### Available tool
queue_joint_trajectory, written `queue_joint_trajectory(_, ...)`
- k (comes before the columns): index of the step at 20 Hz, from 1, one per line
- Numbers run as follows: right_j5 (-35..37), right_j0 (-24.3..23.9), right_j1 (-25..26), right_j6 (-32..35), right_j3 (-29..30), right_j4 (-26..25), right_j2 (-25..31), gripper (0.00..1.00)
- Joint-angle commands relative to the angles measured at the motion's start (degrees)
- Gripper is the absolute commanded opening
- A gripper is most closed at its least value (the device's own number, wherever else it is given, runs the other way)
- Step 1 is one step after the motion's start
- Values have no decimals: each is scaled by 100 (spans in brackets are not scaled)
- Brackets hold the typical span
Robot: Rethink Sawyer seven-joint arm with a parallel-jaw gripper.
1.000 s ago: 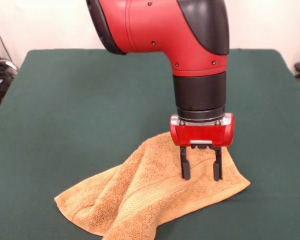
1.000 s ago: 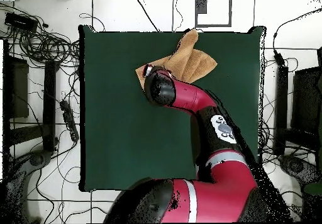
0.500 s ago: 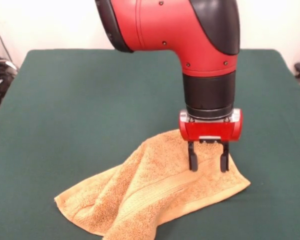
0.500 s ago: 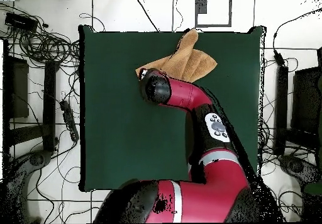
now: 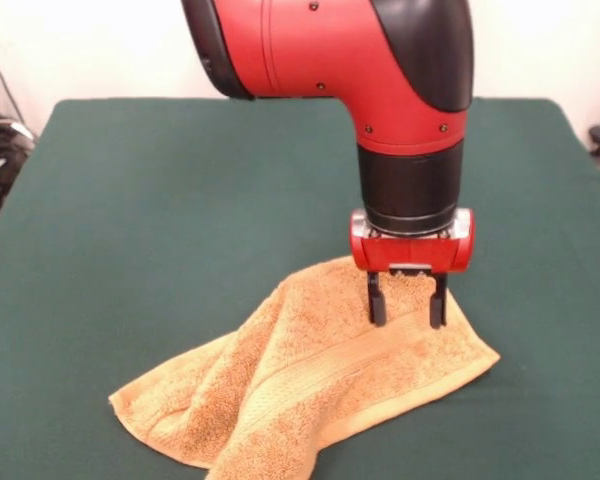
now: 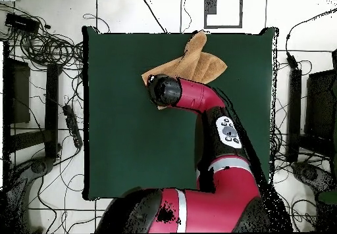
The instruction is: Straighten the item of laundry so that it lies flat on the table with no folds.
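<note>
The orange-tan towel (image 5: 315, 380) lies crumpled on the dark green table (image 5: 160, 210), folded over itself with a woven band showing along the near fold. It also shows in the overhead view (image 6: 201, 64) near the table's top edge. My gripper (image 5: 408, 312) points straight down over the towel's right part, fingers apart, tips at or just above the cloth. Nothing is between the fingers. In the overhead view the arm (image 6: 191, 96) hides the gripper and part of the towel.
Cables and equipment (image 6: 46, 47) lie on the floor around the table (image 6: 131, 146). The towel's near corner reaches close to the table's front edge in the front view.
My gripper moved right over the towel, then slightly back and up. The fingers stayed apart. The towel has barely changed shape.
</note>
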Motion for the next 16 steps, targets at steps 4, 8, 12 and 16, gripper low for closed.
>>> queue_joint_trajectory(4,241,15,396,543,-170,1,260,100)
queue_joint_trajectory(8,243,-16,341,498,-185,-38,249,100)
queue_joint_trajectory(12,117,-20,326,499,-196,-67,260,100)
queue_joint_trajectory(16,19,-21,214,600,-31,-62,224,100)
